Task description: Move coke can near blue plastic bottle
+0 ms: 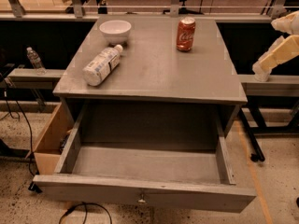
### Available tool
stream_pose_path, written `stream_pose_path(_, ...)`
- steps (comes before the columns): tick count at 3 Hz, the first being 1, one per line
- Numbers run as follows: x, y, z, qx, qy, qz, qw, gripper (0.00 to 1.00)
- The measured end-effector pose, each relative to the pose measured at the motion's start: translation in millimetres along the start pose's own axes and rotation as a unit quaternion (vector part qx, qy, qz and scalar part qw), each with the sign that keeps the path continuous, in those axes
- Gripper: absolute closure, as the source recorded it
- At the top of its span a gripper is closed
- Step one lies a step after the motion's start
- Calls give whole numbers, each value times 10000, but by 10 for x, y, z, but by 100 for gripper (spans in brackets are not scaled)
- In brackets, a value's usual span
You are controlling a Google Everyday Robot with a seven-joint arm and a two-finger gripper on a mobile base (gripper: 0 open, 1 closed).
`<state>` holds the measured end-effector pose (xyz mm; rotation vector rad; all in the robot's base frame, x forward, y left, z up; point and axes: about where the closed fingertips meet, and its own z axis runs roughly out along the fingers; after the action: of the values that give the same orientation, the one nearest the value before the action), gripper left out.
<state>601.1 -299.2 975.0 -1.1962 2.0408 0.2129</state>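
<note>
The gripper (261, 70) is hovering at the right edge, beside the grey table (187, 76). Down-left of it, the drawer (145, 164) is hanging open over speckled floor (280, 164); a railing (140, 6) is running behind.
</note>
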Motion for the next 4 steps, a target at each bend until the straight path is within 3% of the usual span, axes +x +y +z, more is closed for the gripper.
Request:
stream_pose_path(1,-59,-28,124,-19,-100,47,9999,0)
stream_pose_path(3,-867,-241,689,-11,-495,84,9987,0)
stream_pose_path(4,-1188,-352,1051,65,-728,403,9965,0)
